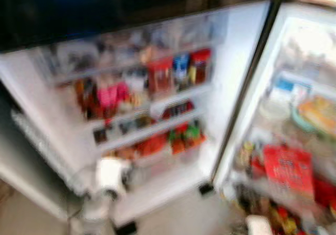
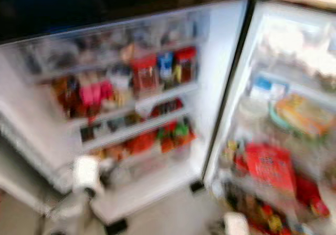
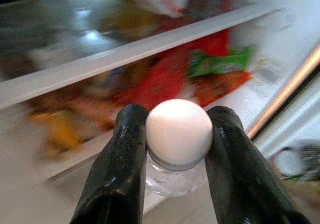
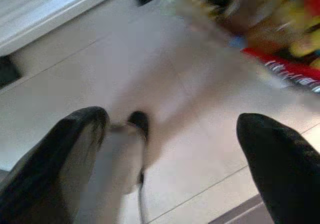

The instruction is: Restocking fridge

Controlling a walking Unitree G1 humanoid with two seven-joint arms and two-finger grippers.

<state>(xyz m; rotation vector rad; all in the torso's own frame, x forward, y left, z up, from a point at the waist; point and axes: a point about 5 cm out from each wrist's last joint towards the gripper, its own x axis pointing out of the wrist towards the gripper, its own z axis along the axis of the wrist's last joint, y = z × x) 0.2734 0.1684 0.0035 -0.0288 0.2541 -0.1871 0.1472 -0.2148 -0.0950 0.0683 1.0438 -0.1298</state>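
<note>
Your bottle [image 3: 177, 149], clear with a white cap [image 3: 178, 133], sits clamped in the left gripper [image 3: 175, 149]: one black finger [image 3: 122, 164] presses each side just under the cap. In the head views you see it low on the left, held up in front of the lower part of the open fridge. The fridge shelves [image 1: 152, 127] behind it are packed with blurred jars and red, green and orange packets [image 3: 200, 68]; the wrist view shows a white shelf rail [image 3: 125, 56] running just beyond the cap, with those packets behind it.

To the right, the fridge [image 1: 294, 140] door stands open and lit, full of food, with a red packet [image 1: 287, 167] near the front.

Your right gripper [image 4: 170, 149] hangs over pale floor tiles [image 4: 200, 114], its fingers [image 4: 280, 159] wide apart with nothing between them. Both head views are blurred, so finer detail cannot be told.
</note>
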